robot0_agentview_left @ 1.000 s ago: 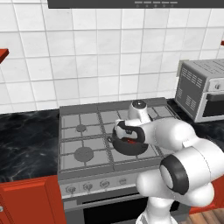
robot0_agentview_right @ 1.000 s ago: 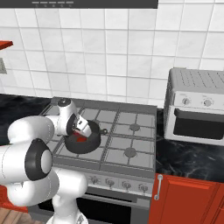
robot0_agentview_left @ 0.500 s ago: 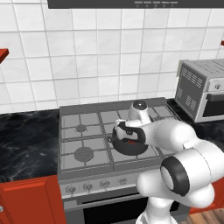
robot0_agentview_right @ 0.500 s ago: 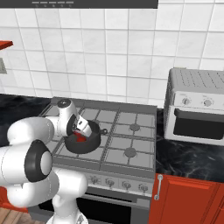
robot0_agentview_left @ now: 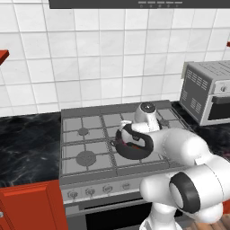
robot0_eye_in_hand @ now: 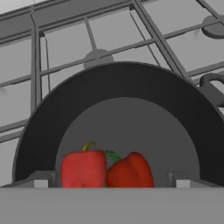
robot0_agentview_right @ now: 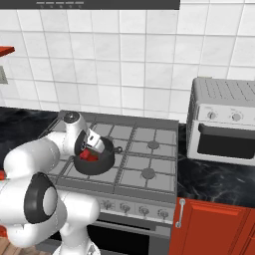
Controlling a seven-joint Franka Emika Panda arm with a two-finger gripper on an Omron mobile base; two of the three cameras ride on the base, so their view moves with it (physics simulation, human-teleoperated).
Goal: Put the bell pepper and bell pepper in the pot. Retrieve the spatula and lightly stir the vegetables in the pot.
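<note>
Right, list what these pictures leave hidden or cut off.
- Peppers: in the hand view their lower parts are cut off at the bottom; in the left base view the arm and pot wall hide them.
- Pot: in the left base view the arm covers its far side.
- Gripper: only the fingertips show in the hand view, spread wide either side of the peppers; it is visible in both base views.
- Stove knob markings: too small.

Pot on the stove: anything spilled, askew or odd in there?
Nothing stands out. The pot sits level on the stove grate, and both bell peppers lie side by side inside it, touching, none spilled.
</note>
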